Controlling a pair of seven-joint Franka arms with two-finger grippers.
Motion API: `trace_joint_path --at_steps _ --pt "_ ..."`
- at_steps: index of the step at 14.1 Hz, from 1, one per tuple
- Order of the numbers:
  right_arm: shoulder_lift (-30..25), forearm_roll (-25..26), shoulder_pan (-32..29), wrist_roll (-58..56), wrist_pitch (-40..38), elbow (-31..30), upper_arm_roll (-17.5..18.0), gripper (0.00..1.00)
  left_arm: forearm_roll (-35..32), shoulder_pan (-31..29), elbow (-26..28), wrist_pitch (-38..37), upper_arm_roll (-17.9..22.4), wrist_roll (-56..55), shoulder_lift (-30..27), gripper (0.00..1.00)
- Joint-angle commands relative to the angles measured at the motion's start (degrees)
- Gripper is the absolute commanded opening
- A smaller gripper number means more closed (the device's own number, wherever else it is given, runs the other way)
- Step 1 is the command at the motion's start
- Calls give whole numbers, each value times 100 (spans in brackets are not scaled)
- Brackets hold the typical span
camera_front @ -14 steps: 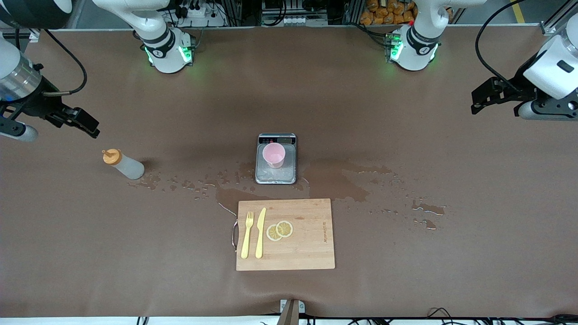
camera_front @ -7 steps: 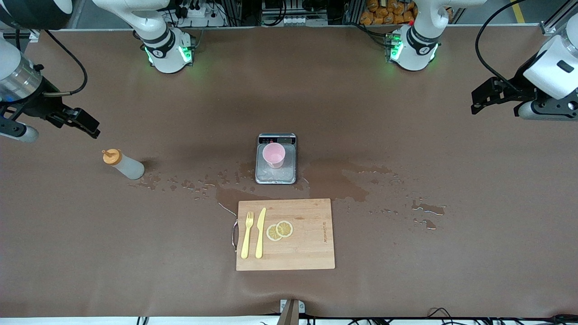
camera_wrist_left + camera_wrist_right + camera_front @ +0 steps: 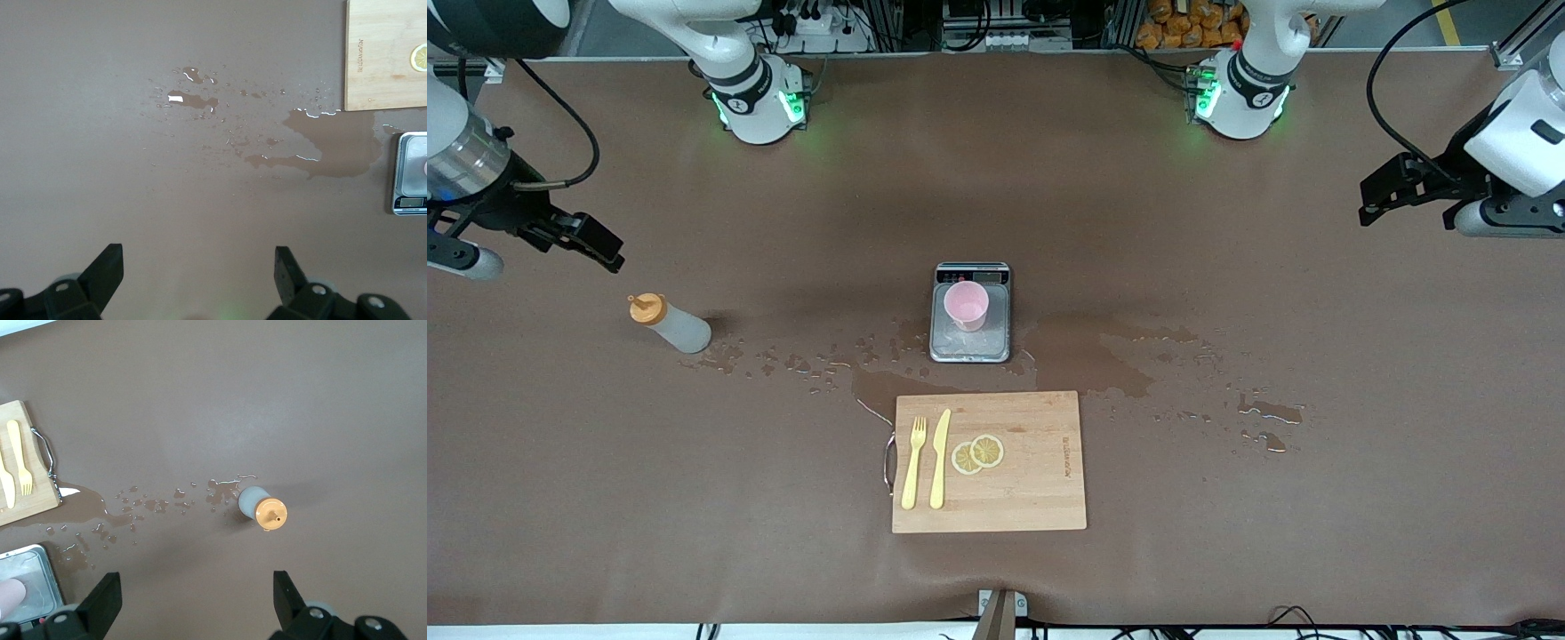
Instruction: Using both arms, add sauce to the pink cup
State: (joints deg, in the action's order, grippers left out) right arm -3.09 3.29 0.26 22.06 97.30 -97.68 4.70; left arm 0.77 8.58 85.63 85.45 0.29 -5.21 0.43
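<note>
The sauce bottle [image 3: 669,324], greyish-white with an orange cap, stands on the table toward the right arm's end; it also shows in the right wrist view, sauce bottle [image 3: 263,508]. The pink cup [image 3: 966,305] stands upright on the grey scale [image 3: 970,342] at mid-table. My right gripper [image 3: 596,244] hangs open and empty above the table, close to the sauce bottle; right gripper [image 3: 197,600]. My left gripper [image 3: 1383,197] is open and empty, high over the left arm's end of the table; left gripper [image 3: 198,273].
A wooden cutting board [image 3: 1040,498] lies nearer the front camera than the scale, with a yellow fork [image 3: 912,462], a yellow knife [image 3: 939,458] and two lemon slices [image 3: 977,453] on it. Puddles of spilled liquid [image 3: 1089,360] spread across the brown table around the scale and bottle.
The left arm has shifted slightly toward the table's end. The right arm, bottle and cup have not visibly moved.
</note>
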Motion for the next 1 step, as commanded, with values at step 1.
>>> trace_joint_path --at_steps 1 --pt "72 50 -61 -9 -18 144 66 100 37 -24 -29 -11 14 126 1 100"
